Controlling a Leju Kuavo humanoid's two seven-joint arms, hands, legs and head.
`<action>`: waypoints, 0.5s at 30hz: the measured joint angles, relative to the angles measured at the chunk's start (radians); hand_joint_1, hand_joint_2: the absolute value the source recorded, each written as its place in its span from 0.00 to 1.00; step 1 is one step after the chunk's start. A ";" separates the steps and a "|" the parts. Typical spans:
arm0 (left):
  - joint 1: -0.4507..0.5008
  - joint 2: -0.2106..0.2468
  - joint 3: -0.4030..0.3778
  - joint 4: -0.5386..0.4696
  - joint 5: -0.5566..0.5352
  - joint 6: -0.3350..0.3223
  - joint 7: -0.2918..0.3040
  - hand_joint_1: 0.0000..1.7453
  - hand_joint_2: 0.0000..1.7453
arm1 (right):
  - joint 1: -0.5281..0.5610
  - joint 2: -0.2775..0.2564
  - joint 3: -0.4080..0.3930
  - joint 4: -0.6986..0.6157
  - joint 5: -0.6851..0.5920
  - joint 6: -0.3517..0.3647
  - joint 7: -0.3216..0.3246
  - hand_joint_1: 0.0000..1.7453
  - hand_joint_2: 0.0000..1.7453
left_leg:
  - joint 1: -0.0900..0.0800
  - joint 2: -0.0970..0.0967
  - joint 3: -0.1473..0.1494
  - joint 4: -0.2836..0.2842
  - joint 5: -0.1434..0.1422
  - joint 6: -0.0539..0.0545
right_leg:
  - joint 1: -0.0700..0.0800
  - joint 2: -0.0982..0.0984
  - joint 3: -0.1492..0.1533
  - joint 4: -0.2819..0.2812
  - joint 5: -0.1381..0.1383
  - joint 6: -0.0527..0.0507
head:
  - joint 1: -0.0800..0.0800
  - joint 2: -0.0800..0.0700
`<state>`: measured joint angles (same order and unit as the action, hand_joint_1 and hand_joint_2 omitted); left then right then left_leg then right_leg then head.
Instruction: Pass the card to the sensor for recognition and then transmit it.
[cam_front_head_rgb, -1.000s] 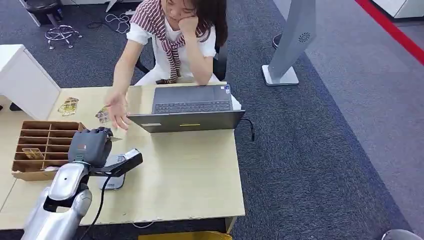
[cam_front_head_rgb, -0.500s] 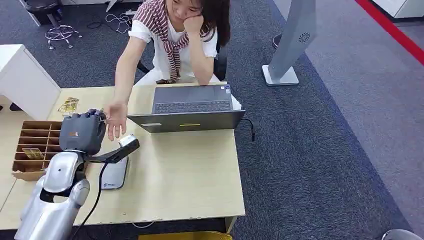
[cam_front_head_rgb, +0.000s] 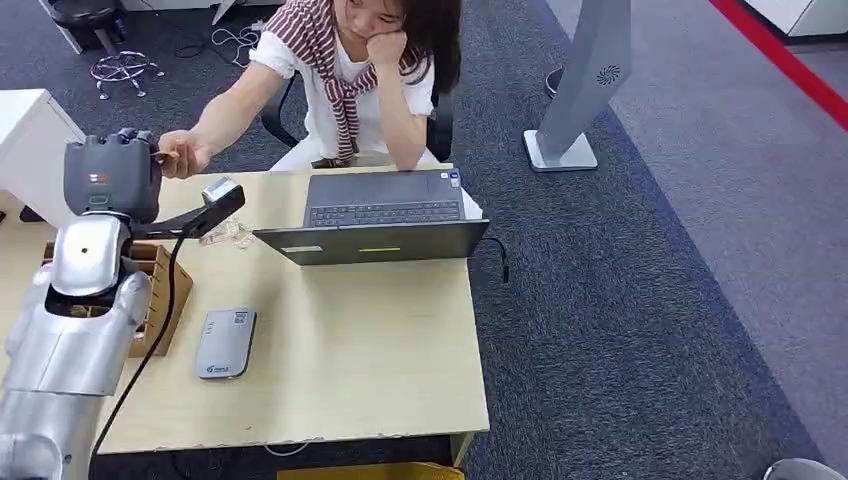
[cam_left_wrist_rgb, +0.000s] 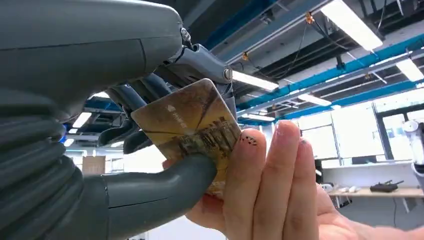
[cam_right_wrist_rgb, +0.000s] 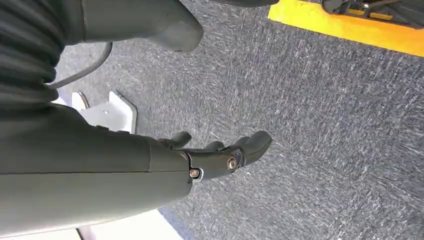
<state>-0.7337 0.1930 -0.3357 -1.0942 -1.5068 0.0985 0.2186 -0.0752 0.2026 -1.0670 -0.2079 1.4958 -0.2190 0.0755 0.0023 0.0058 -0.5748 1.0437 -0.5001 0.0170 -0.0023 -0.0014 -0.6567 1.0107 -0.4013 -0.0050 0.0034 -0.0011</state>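
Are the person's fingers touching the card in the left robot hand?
Touching. The left wrist view shows the person's fingers pressed against the gold card, which the left robot hand pinches.

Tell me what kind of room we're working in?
Probably an office: a wooden desk with an open laptop, a seated person, grey carpet, and strip-lit ceiling in the left wrist view.

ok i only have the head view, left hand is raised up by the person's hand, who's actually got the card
observer: the left hand has the card pinched between its thumb and fingers. The person's hand is up against it too.
operator: which card is it
observer: gold-brown, with a printed picture on its face.
operator: and the right hand
observer: the right hand hangs over grey carpet, fingers apart, holding nothing.
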 joint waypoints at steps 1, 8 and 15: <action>-0.003 -0.001 0.001 0.008 0.000 0.005 0.000 1.00 1.00 | 0.000 0.000 0.000 0.000 0.000 0.000 0.002 0.00 1.00 | 0.000 0.000 0.000 0.000 0.000 0.000 | 0.000 0.000 0.000 0.000 0.000 0.000 | 0.000 0.000; -0.006 -0.007 0.015 0.075 -0.001 0.013 0.000 0.00 1.00 | 0.000 -0.001 0.002 0.000 0.000 0.001 0.004 0.00 1.00 | 0.000 0.000 0.000 0.000 0.000 0.000 | 0.000 0.000 0.000 0.000 0.000 0.000 | 0.000 0.000; -0.003 -0.016 0.025 0.087 -0.003 0.034 0.012 0.00 1.00 | 0.000 -0.002 0.002 0.000 0.000 0.000 0.005 0.00 1.00 | 0.000 0.000 0.000 0.000 0.000 0.000 | 0.000 0.000 0.000 0.000 0.000 0.000 | 0.000 0.000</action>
<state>-0.7365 0.1766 -0.3109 -1.0067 -1.5099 0.1320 0.2304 -0.0751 0.2003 -1.0647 -0.2079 1.4961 -0.2186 0.0805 0.0023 0.0058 -0.5752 1.0438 -0.5000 0.0169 -0.0023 -0.0012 -0.6568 1.0107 -0.4012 -0.0050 0.0034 -0.0011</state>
